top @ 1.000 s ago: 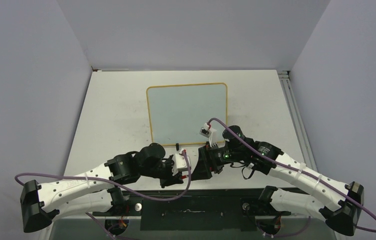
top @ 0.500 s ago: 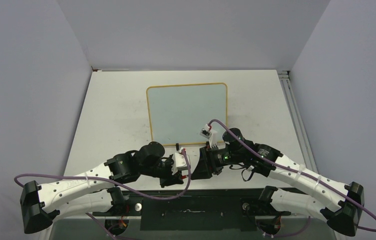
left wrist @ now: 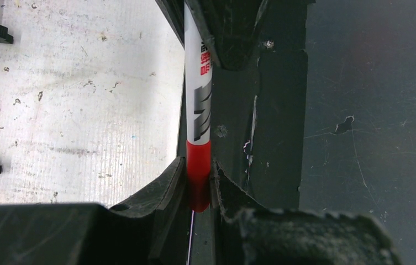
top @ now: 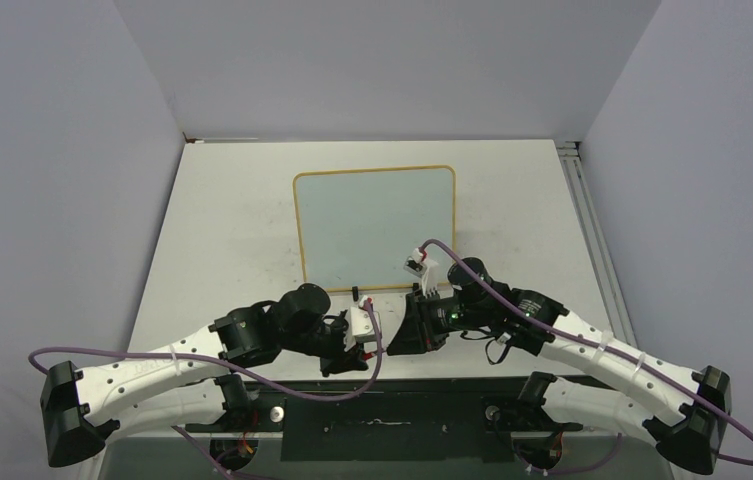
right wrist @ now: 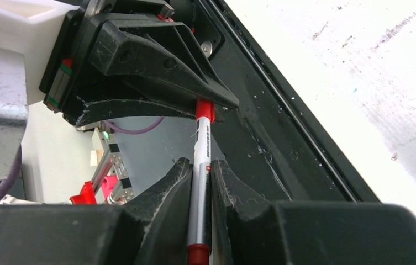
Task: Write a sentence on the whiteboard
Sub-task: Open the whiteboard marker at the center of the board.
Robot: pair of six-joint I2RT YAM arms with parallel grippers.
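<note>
The whiteboard (top: 374, 225), glossy white with a thin yellow frame, lies flat mid-table; no sentence shows on it. In front of it, over the table's near edge, the two grippers meet tip to tip around one marker. My left gripper (left wrist: 198, 170) is shut on the marker's red cap (left wrist: 199, 176); the white printed barrel (left wrist: 196, 94) runs away from it. My right gripper (right wrist: 200, 172) is shut on that barrel (right wrist: 201, 149). In the right wrist view the left gripper's fingers (right wrist: 156, 77) pinch the cap (right wrist: 205, 109). From above, the left gripper (top: 380, 338) and the right gripper (top: 400, 335) hide most of the marker.
A small black clip foot (top: 356, 292) sits at the whiteboard's near edge. A black strip (left wrist: 360, 110) borders the table's near side under the grippers. A metal rail (top: 582, 200) runs along the table's right edge. Grey walls enclose three sides.
My right gripper has closed from wide open onto the marker barrel and stayed almost in place. The left gripper has kept its hold on the cap.
</note>
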